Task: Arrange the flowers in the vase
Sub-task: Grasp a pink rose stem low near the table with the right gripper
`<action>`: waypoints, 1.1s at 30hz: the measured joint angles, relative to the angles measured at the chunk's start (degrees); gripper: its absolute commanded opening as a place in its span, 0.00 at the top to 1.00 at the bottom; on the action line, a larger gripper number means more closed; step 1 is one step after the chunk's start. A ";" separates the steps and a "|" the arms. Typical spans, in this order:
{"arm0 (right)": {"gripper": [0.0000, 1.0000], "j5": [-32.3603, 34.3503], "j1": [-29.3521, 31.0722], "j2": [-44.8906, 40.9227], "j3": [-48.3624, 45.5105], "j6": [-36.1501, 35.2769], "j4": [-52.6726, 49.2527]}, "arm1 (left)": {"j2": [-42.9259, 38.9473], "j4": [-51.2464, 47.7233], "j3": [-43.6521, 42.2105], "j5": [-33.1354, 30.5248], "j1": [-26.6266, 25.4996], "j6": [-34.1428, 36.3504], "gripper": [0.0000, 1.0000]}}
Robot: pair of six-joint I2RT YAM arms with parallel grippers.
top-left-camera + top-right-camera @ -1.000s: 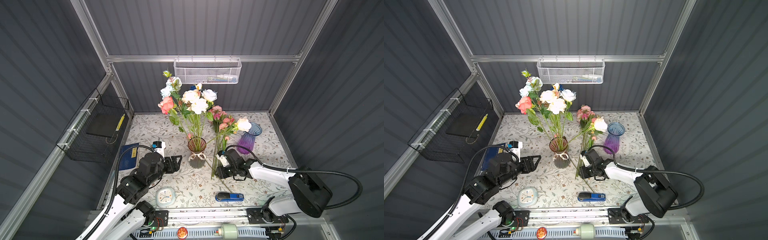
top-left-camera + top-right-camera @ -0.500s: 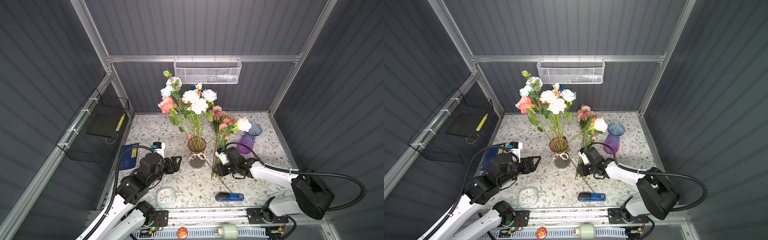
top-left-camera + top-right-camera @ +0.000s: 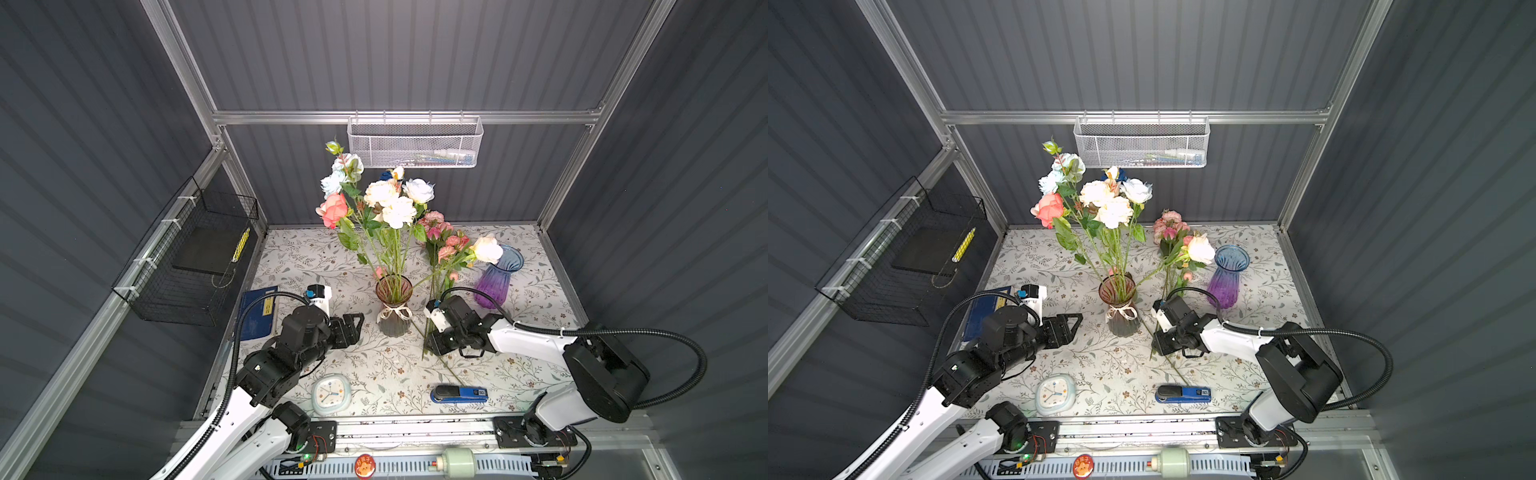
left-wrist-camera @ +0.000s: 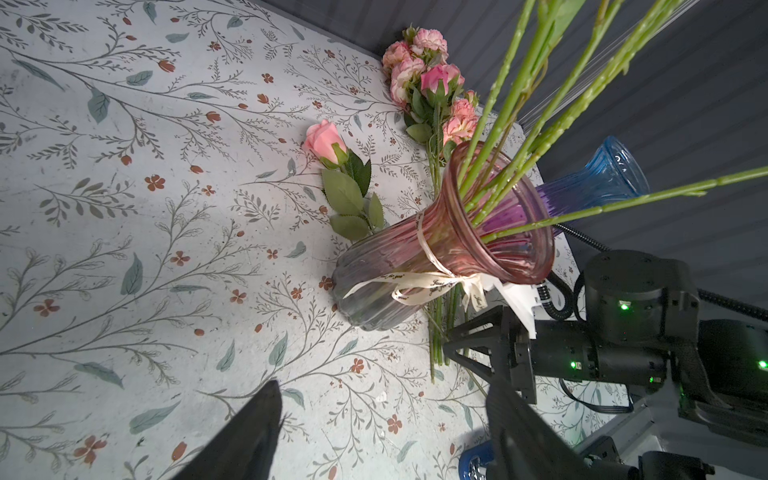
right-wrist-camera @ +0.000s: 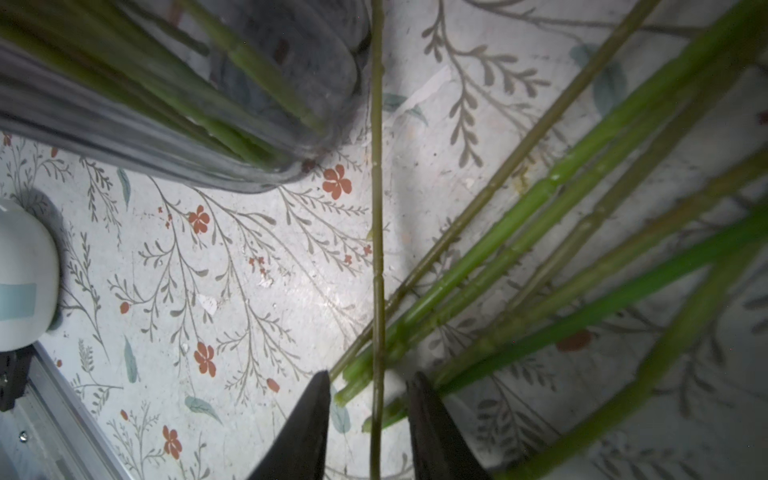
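Right wrist view shows 1 thin stem (image 5: 377,249) running lengthwise between the parted jaws of the right gripper (image 5: 371,415), not yet pinched, just beside the vase (image 5: 316,83).

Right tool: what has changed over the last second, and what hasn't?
The right tool edged slightly toward the pink vase and its jaws narrowed around a thin stem, gaps still showing on both sides. The left tool, open, the flowers in the vase and the purple vase stayed put.
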 measured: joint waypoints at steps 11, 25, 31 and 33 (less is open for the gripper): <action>0.98 1.09 -0.15 -2.19 0.09 -0.13 -0.26 | 0.02 0.00 0.00 -0.42 0.00 0.00 0.21; 0.65 0.74 -1.20 -4.90 0.52 0.13 -2.27 | 0.00 -0.02 0.00 -0.44 0.00 0.00 0.20; 0.64 0.61 1.40 -0.90 1.11 -0.48 -3.56 | 0.02 -0.02 -0.02 -0.44 0.00 0.00 0.20; 0.65 0.83 1.81 0.00 1.49 -0.59 -3.67 | 0.02 -0.02 -0.02 -0.44 0.00 0.00 0.20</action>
